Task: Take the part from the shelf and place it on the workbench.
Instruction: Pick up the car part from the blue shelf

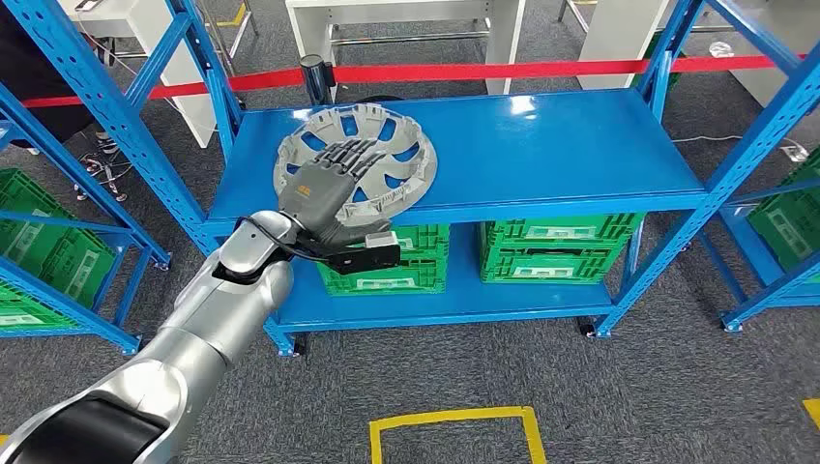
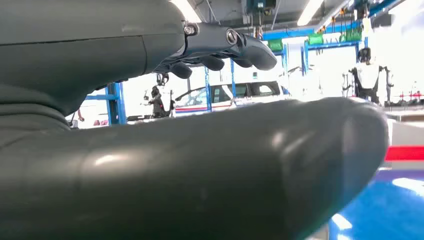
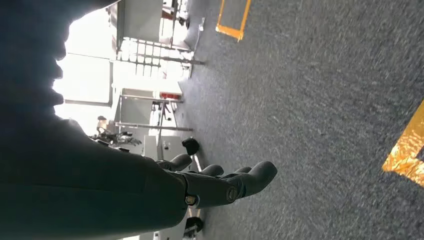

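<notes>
Hubcap (image 1: 372, 159), silver-grey and spoked, is lying on the top board of the blue shelf (image 1: 580, 145), toward that board's left end, with its near rim reaching the front edge. Left hand (image 1: 329, 188) is hovering above the hubcap, palm down, fingers (image 1: 353, 153) stretched over the spokes toward its centre. From the left wrist camera the thick thumb (image 2: 200, 170) is looming large and the darker fingers (image 2: 220, 47) are reaching out above it, apart from the thumb. Silver left arm (image 1: 203, 319) is running back from the hubcap toward the near left.

Below the hubcap, on the shelf's lower board, two stacks of green crates (image 1: 561, 246) are sitting side by side. Behind the shelf a red tape barrier (image 1: 483, 72) is stretching across. Yellow floor marking (image 1: 454, 430) is lying on the grey carpet in front of the shelf.

Right hand (image 3: 220, 182) is hanging over grey carpet, fingers loosely curved and apart, holding nothing.
</notes>
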Tool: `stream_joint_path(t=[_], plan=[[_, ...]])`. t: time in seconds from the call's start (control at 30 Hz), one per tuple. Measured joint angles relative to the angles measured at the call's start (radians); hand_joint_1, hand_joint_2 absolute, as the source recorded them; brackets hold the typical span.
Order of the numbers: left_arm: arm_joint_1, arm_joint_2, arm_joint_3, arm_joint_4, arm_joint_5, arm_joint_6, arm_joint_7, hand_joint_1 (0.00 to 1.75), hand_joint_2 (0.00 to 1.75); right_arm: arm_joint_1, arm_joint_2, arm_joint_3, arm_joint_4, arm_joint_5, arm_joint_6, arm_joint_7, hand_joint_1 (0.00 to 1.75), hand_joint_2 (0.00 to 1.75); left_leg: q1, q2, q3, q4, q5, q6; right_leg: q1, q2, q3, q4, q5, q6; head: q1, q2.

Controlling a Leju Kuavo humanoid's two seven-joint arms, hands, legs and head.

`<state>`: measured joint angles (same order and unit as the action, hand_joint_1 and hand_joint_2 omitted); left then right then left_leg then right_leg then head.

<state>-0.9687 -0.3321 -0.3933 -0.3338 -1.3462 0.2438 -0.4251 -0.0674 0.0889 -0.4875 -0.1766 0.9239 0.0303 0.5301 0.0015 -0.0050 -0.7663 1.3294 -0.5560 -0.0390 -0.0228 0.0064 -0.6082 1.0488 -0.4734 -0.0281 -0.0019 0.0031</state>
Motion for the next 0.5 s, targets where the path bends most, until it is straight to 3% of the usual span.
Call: stream_joint_path(t=[0.07, 0.1, 0.17, 0.2, 0.33, 0.4, 0.47, 0.5], plan=[[0.000, 0.000, 0.000, 0.000, 0.000, 0.000, 0.000, 0.00, 0.00, 0.001, 0.000, 0.000, 0.000, 0.000, 0.000, 0.000, 0.00, 1.75, -0.001, 0.000, 0.027, -0.067, 0.045, 0.005, 0.001, 0.001, 0.006, 0.000, -0.004, 0.002, 0.000, 0.000], [0.000, 0.001, -0.001, -0.001, 0.000, 0.000, 0.000, 0.00, 0.00, 0.001, 0.000, 0.000, 0.000, 0.000, 0.000, 0.000, 0.00, 1.75, -0.002, 0.000, 0.056, -0.138, 0.086, 0.012, 0.001, 0.002, 0.011, 0.000, -0.007, 0.003, 0.000, 0.000], [-0.002, 0.001, -0.002, -0.002, 0.000, 0.000, 0.000, 0.00, 0.00, 0.000, 0.002, 0.000, 0.000, 0.000, 0.000, 0.000, 0.00, 1.75, -0.007, 0.000, 0.112, -0.256, 0.128, 0.024, 0.003, 0.003, 0.018, -0.001, -0.015, 0.011, 0.000, 0.000], [-0.002, 0.001, -0.003, -0.002, 0.000, 0.000, 0.000, 0.00, 0.00, -0.001, 0.002, 0.000, 0.000, 0.000, 0.000, 0.000, 0.00, 1.75, -0.010, 0.000, 0.126, -0.285, 0.131, 0.028, 0.004, 0.003, 0.019, -0.002, -0.017, 0.017, 0.001, 0.000], [-0.004, 0.001, -0.006, -0.004, 0.000, 0.000, 0.000, 0.00, 0.00, -0.001, 0.002, 0.000, 0.000, 0.000, 0.001, 0.000, 0.00, 1.75, -0.007, -0.002, 0.144, -0.308, 0.127, 0.043, 0.003, 0.000, 0.020, 0.006, -0.029, 0.040, 0.001, 0.000], [-0.006, 0.000, -0.007, -0.005, 0.000, 0.000, 0.000, 0.00, 0.00, -0.002, 0.002, 0.000, 0.000, 0.000, 0.000, 0.000, 0.00, 1.75, -0.002, -0.001, 0.154, -0.318, 0.127, 0.052, 0.002, -0.001, -0.024, 0.090, -0.068, 0.049, 0.003, 0.000], [-0.005, -0.001, -0.008, -0.004, 0.001, 0.000, 0.001, 0.00, 0.00, -0.002, 0.002, 0.000, 0.000, 0.000, 0.001, 0.000, 0.00, 1.75, -0.002, 0.000, 0.157, -0.317, 0.122, 0.058, 0.001, -0.002, -0.100, 0.216, -0.111, 0.057, 0.004, 0.000], [-0.003, -0.001, -0.009, -0.003, 0.003, 0.000, 0.001, 0.00, 0.00, 0.000, 0.002, 0.000, 0.000, 0.001, 0.001, -0.001, 0.00, 1.75, -0.002, 0.000, 0.158, -0.315, 0.119, 0.058, 0.001, -0.002, -0.128, 0.254, -0.113, 0.059, 0.004, 0.000]])
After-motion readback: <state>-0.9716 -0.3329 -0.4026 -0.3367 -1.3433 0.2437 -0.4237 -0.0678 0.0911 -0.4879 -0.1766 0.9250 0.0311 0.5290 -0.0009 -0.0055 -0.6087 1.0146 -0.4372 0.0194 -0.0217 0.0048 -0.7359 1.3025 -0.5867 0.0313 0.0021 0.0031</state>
